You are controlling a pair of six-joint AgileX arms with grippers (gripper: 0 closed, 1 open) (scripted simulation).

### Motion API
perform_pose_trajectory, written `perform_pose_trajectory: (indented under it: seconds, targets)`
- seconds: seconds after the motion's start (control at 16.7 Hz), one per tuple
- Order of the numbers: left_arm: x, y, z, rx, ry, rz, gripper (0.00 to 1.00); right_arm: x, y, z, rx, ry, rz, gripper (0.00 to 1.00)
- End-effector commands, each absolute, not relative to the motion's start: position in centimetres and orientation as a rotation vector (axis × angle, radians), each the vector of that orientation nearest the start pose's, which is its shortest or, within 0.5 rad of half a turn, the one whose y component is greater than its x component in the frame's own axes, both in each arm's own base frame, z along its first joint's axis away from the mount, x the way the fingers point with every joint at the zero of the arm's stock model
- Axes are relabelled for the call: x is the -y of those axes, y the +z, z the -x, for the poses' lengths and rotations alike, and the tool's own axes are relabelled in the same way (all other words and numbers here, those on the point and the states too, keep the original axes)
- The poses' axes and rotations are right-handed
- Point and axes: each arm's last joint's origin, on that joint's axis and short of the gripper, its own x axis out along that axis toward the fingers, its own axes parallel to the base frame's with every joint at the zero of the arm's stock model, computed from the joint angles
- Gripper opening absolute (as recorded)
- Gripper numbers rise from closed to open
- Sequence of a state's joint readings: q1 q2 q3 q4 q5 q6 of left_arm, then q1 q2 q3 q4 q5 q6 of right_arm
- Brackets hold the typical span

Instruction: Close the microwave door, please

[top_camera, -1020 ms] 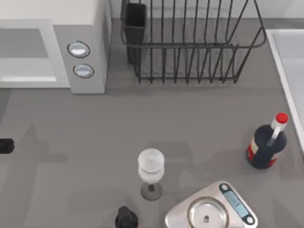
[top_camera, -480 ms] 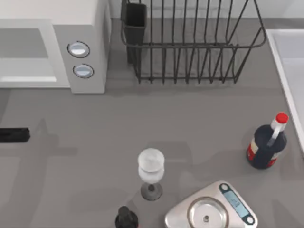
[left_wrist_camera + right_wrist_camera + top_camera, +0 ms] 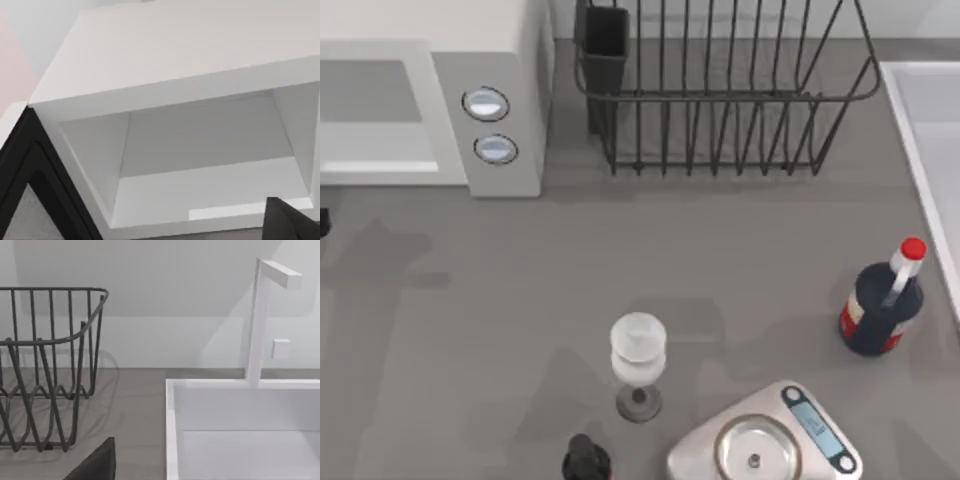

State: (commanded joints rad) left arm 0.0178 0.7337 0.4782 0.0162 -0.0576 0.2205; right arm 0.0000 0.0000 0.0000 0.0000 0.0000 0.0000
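We have the microwave (image 3: 495,45) at the far left of the table, and its cavity stands wide open. From above, the grey floor of the cavity shows beside the light-grey control panel (image 3: 490,125) with its two round knobs. The left gripper (image 3: 323,222) is a dark sliver at the table's left edge, just in front of the microwave and apart from it. We cannot tell whether it is open or closed.

Over on the left wrist camera we are looking straight into the white cavity. At its side is the microwave door (image 3: 22,215), swung out and away from the opening. It shows a white outer edge, a black inner border and a grey speckled window. So the door is open, not shut.

On the right wrist camera, a dark piece of the right gripper (image 3: 95,465) sits low in front of the black wire dish rack (image 3: 45,370). The white sink (image 3: 172,430) and its faucet (image 3: 255,320) are beside the rack. We cannot tell the right gripper's opening either.

From above, the rack stands just right of the microwave. A wine glass (image 3: 638,360) stands upright mid-table. A kitchen scale (image 3: 765,445) sits near the front edge. A dark bottle with a red cap (image 3: 880,305) stands towards the right.
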Motion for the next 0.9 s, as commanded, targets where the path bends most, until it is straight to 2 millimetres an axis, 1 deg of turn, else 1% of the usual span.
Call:
perform_pose_trajectory:
  seconds: [0.12, 0.18, 0.3, 0.42, 0.54, 0.66, 0.78, 0.9]
  targets:
    - [-3.2, 26.1, -20.2, -0.38, 0.062, -0.274, 0.0, 0.1, 16.0, -10.6, 0.0, 0.0, 0.0, 1.0]
    - [-5.0, 26.6, -21.3, -0.449, 0.063, -0.291, 0.0, 0.1, 16.0, -10.6, 0.0, 0.0, 0.0, 1.0]
    - [-9.4, 27.0, -23.3, -0.582, 0.058, -0.293, 0.0, 0.1, 16.0, -10.6, 0.0, 0.0, 0.0, 1.0]
    - [-14.5, 26.8, -24.3, -0.69, 0.042, -0.257, 0.0, 0.1, 16.0, -10.6, 0.0, 0.0, 0.0, 1.0]
    - [-19.7, 26.2, -24.2, -0.763, 0.02, -0.195, 0.0, 0.1, 16.0, -10.6, 0.0, 0.0, 0.0, 1.0]
    - [-24.3, 25.5, -23.1, -0.797, 0.001, -0.125, 0.0, 0.1, 16.0, -10.6, 0.0, 0.0, 0.0, 1.0]
    - [-27.8, 24.9, -21.6, -0.801, -0.011, -0.065, 0.0, 0.1, 16.0, -10.6, 0.0, 0.0, 0.0, 1.0]
    - [-30.1, 24.5, -20.2, -0.792, -0.017, -0.025, 0.0, 0.1, 16.0, -10.6, 0.0, 0.0, 0.0, 1.0]
